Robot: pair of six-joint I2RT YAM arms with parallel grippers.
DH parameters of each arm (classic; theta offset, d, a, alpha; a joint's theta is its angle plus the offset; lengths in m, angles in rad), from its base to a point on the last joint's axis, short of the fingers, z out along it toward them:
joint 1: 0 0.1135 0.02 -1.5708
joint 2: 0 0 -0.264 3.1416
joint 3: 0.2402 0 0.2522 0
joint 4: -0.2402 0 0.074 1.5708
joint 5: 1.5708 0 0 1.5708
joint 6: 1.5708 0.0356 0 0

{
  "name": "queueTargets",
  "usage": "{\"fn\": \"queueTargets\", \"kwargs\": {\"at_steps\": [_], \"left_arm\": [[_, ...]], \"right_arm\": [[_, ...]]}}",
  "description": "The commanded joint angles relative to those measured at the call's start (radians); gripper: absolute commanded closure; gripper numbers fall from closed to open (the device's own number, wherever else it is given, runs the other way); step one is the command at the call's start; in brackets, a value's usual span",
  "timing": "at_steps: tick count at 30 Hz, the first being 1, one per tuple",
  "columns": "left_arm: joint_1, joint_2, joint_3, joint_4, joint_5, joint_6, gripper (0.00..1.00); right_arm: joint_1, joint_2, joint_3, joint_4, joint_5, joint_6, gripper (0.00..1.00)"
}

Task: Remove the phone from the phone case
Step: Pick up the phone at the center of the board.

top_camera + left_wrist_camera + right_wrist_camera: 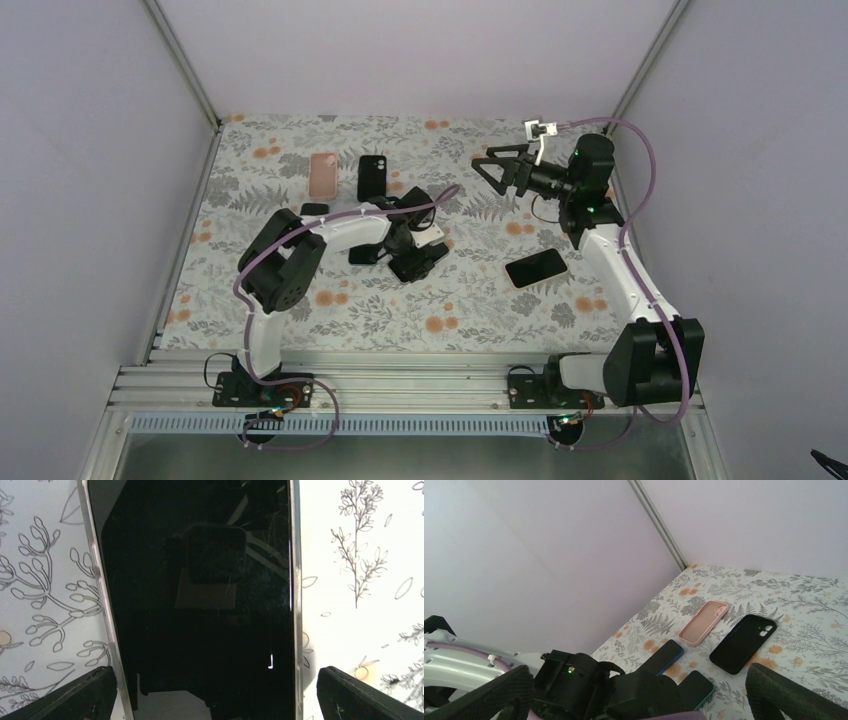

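Note:
A phone (200, 580) with a black screen lies flat on the flowered table, a thin pale phone case rim (298, 580) running along its long sides. My left gripper (215, 672) hangs low over it, open, one finger on each side of the phone and clear of the rim. Seen from the right wrist, another phone (696, 685) shows a teal edge and sticks out from behind the left gripper (395, 258). My right gripper (487, 172) is raised at the back right, open and holding nothing.
A pink case (323, 173) and a black case (372, 177) lie at the back left. Near them lies a blue-edged phone (314, 209). Another dark phone (536, 267) lies beside the right arm. Walls close in the table (450, 320) on three sides.

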Motion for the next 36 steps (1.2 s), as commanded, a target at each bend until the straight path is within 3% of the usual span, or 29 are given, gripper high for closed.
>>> {"fn": "queueTargets", "kwargs": {"at_steps": [1, 11, 16, 21, 36], "left_arm": [[-0.027, 0.062, 0.003, -0.014, -0.072, -0.003, 0.02], [-0.064, 0.084, -0.028, 0.004, -0.166, -0.007, 0.18], [-0.063, 0.040, 0.006, 0.019, -0.156, -0.027, 0.36], [-0.054, -0.020, 0.095, 0.027, -0.169, -0.052, 0.44], [-0.023, -0.111, 0.237, 0.112, -0.166, -0.106, 0.56]], "right_arm": [[-0.020, -0.021, -0.004, 0.021, 0.015, 0.008, 0.01], [-0.055, -0.020, -0.004, 0.002, 0.057, 0.017, 0.01], [-0.094, -0.029, -0.008, -0.039, 0.128, 0.024, 0.01], [-0.133, -0.012, -0.028, -0.040, 0.175, 0.067, 0.01], [-0.134, 0.028, -0.137, 0.063, 0.149, 0.191, 0.01]]}}
